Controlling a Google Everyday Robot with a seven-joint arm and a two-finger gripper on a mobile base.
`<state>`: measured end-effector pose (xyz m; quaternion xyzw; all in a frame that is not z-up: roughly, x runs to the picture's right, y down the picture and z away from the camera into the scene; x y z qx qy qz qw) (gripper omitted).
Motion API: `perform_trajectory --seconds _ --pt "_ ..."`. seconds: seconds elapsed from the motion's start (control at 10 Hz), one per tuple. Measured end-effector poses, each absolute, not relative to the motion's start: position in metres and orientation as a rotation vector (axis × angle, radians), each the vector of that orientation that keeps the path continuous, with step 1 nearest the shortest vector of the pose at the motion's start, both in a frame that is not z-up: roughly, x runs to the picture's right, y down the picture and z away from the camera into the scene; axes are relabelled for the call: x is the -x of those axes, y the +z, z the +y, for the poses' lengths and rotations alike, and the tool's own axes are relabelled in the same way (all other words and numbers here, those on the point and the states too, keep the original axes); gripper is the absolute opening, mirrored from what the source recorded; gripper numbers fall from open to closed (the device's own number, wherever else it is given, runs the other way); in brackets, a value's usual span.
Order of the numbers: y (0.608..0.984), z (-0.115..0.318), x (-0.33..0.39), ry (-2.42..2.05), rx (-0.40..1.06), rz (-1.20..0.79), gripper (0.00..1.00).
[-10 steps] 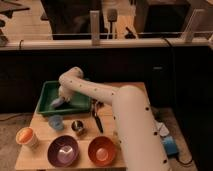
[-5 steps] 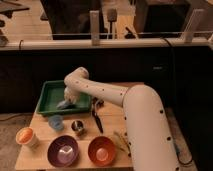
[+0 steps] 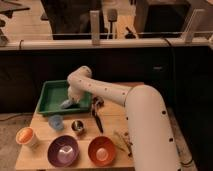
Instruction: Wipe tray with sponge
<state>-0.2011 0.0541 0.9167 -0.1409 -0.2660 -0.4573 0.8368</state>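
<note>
Wood table [image 3: 41, 126], read L to R.

- Orange cup [image 3: 26, 136]: upright, approx 8 o'clock on the tabletop, near the L edge, well apart from the rest.
- Tray [image 3: 50, 94]: green, shallow, raised rim. Sits at approx 11 o'clock on the table, back-L area.
- Light-blue cup [image 3: 56, 121]: on the table at 6 o'clock from the tray, just in front of its front rim.
- Purple bowl [image 3: 63, 150]: upright at the front edge, approx 7 o'clock on the table. Pale patch inside, can't ID.
- Sponge [image 3: 66, 104]: small pale-blue lump inside the tray, at approx 5 o'clock of the tray floor, near the front rim.
- Gripper [image 3: 74, 99]: down inside the tray, right at the sponge's 2 o'clock, against it or nearly so. Claw shut; whether clamped on the sponge not readable.
- Small metal cup [image 3: 78, 126]: at 1 o'clock from the purple bowl, between the light-blue cup and the dark utensil.
- Dark utensil [image 3: 96, 118]: lying flat, running front to back, just R of the tray's front-R corner.
- Orange bowl [image 3: 102, 150]: upright, at 3 o'clock from the purple bowl, side by side with it.
- Thin sticks [image 3: 122, 141]: at 3 o'clock from the orange bowl, partly behind the arm, can't ID.
- Arm [image 3: 142, 117]: white, comes in from approx 5 o'clock, arches up and L, then bends down over the tray's R part.
</note>
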Motion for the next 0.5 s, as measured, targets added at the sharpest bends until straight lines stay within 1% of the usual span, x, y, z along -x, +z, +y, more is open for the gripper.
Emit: perform_trajectory --seconds 0.5 --pt "0.951 0.021 0.196 -0.939 0.269 -0.542 0.00"
